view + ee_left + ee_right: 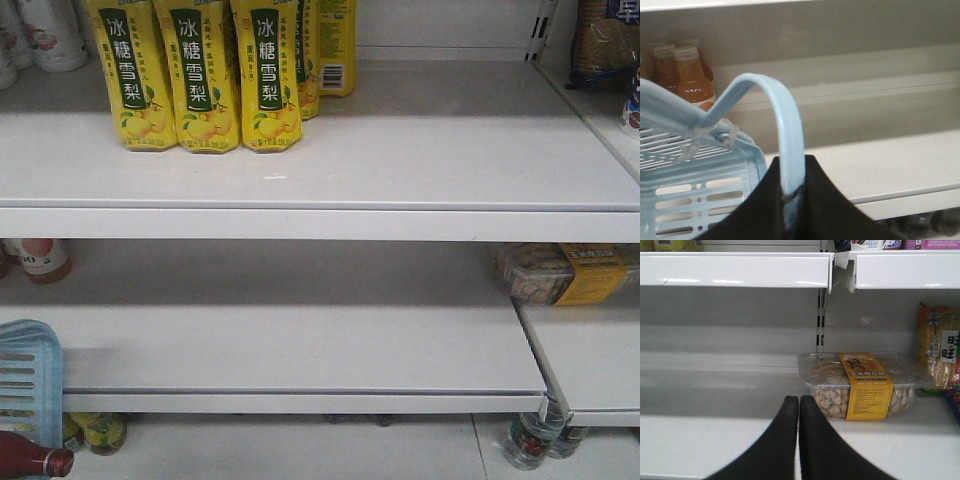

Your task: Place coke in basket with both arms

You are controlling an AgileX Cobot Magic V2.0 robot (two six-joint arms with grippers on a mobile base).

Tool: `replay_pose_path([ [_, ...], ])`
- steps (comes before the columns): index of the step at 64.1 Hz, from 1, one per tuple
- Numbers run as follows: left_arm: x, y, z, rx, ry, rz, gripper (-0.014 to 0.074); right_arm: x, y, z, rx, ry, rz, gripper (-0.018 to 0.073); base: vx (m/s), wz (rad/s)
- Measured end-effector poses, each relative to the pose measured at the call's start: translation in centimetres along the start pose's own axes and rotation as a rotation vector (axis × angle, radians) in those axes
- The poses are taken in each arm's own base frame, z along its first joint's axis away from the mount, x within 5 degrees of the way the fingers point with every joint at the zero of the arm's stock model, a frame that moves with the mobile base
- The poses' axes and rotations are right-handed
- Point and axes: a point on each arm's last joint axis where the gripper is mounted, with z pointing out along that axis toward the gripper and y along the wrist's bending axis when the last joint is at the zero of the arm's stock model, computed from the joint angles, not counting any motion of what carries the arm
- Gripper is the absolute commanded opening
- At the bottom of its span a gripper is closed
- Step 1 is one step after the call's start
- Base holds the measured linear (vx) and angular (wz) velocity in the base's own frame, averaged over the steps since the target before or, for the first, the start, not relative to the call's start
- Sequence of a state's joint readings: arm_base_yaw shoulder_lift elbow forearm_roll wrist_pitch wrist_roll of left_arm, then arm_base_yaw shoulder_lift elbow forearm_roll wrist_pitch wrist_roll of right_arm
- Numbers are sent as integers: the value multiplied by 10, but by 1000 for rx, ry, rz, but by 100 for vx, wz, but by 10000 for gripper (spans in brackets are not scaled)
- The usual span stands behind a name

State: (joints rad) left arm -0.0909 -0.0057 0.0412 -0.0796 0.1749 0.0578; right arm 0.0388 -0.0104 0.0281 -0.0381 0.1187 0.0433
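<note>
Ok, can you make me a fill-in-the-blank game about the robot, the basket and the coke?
1. The left gripper is shut on the basket's ____.
2. The basket is light ____.
3. The coke has a ____ cap.
4. The right gripper holds ____.

Missing words: handle; blue; red; nothing

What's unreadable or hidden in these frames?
- Coke: front view, cut off by the bottom-left corner; label unseen.
- Basket: left wrist view, its inside runs off frame; contents unknown.
- Left tool: tips out of front view, handle between the fingers.
- Right tool: shut, empty.
</note>
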Motion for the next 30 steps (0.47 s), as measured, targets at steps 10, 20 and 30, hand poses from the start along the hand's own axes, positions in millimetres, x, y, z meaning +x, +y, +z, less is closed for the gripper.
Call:
replay_pose_path([
  [10, 0, 0, 0, 0, 0, 0, -6, 0, 0, 0, 0, 0, 1, -9, 0, 0],
  [20, 0, 0, 0, 0, 0, 0, -6, 0, 0, 0, 0, 0, 1, -9, 0, 0],
  [30, 0, 0, 0, 0, 0, 0, -6, 0, 0, 0, 0, 0, 1, -9, 0, 0],
])
